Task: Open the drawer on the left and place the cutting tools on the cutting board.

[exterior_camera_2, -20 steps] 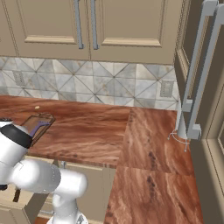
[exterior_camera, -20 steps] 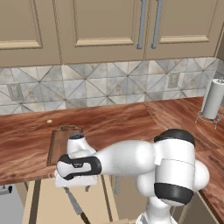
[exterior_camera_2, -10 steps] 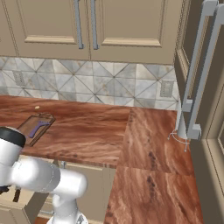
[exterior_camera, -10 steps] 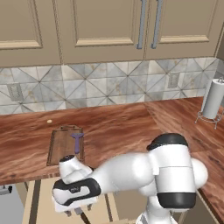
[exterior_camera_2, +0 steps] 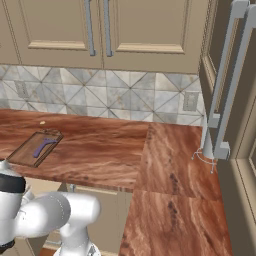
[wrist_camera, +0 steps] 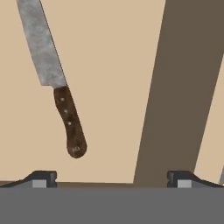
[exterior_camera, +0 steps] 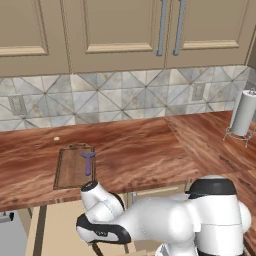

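The claw (wrist_camera: 111, 177) hangs with its two dark tips spread wide apart and nothing between them, pointing down into the open drawer (wrist_camera: 113, 57). In the hand view the knife (wrist_camera: 54, 78) lies flat on the drawer's plain beige floor, toward 10 o'clock from the claw: its dark riveted handle ends nearest the claw, and the grey blade runs off toward 11 o'clock. The knife is clear of both tips. The drawer's dark side wall borders the floor from 1 o'clock down toward 6 o'clock.

In the left base view the arm bends low in front of the tabletop (exterior_camera: 140, 155) edge. Up on that tabletop, at about 11 o'clock from the arm's wrist, the cutting board (exterior_camera: 70, 167) lies flat with the purple peeler (exterior_camera: 88, 161) resting on it. The paper towel holder (exterior_camera: 243, 116) stands far off at 2 o'clock.
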